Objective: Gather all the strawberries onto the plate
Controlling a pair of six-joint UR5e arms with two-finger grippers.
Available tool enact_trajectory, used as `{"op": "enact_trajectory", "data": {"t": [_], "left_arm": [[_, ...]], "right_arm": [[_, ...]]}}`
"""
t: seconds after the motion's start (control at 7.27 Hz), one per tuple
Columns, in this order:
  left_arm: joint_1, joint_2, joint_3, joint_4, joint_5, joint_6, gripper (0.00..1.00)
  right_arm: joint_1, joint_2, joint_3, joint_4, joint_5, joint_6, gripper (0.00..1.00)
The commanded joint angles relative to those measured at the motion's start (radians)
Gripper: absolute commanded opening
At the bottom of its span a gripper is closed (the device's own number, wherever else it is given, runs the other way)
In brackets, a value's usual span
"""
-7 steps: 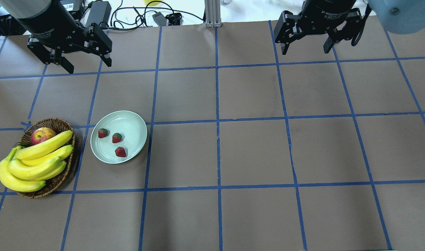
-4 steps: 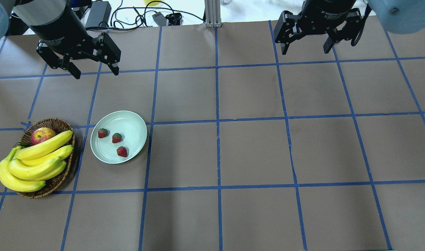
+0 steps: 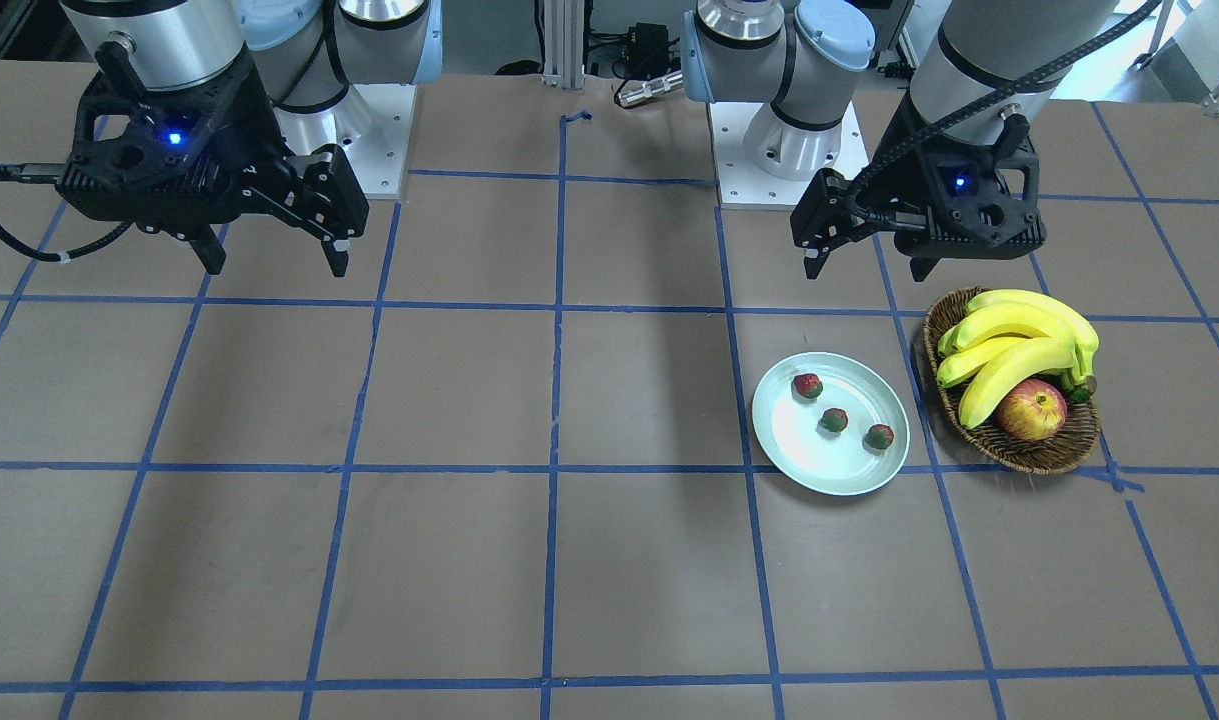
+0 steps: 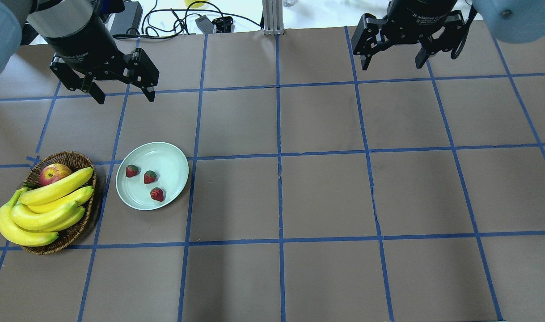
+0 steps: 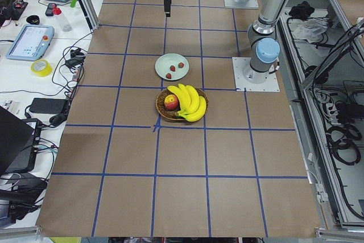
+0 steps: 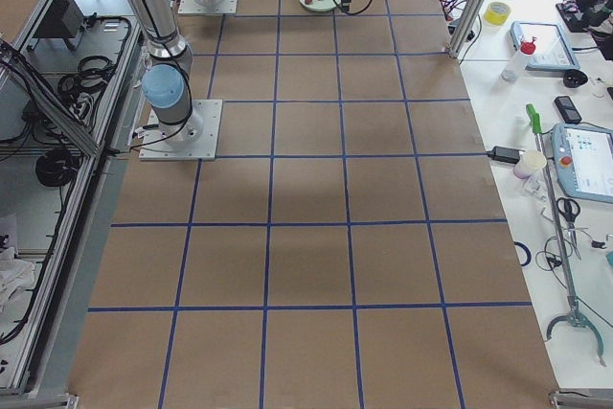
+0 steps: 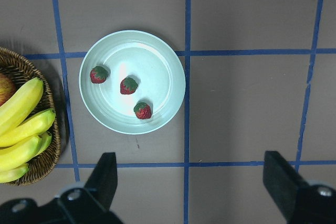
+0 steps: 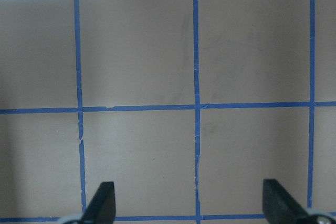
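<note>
Three strawberries (image 4: 132,171) (image 4: 150,176) (image 4: 157,194) lie inside the pale mint plate (image 4: 165,156) on the table's left side. They also show in the front view (image 3: 834,420) and the left wrist view (image 7: 128,85), inside the plate (image 7: 157,56). My left gripper (image 4: 124,97) is open and empty, raised behind the plate; it also shows in the front view (image 3: 864,272). My right gripper (image 4: 391,66) is open and empty at the far right back, over bare table; it also shows in the front view (image 3: 276,267).
A brown wicker basket (image 4: 71,157) with several bananas (image 4: 53,201) and a red-yellow apple (image 4: 54,173) stands just left of the plate. Cables and a power adapter (image 4: 124,15) lie past the table's back edge, near an aluminium post (image 4: 272,18).
My left gripper has moved to the right and a little toward the plate, still open. The right gripper, plate and two strawberries have stayed put; the strawberry nearest the front has shifted slightly to the right.
</note>
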Motion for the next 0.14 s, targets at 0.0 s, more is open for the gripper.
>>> {"op": "enact_trajectory", "data": {"t": [0.0], "left_arm": [[0.0,0.002,-0.001,0.0,-0.001,-0.001,1.0]], "right_arm": [[-0.001,0.0,0.0,-0.001,-0.001,0.001,1.0]]}}
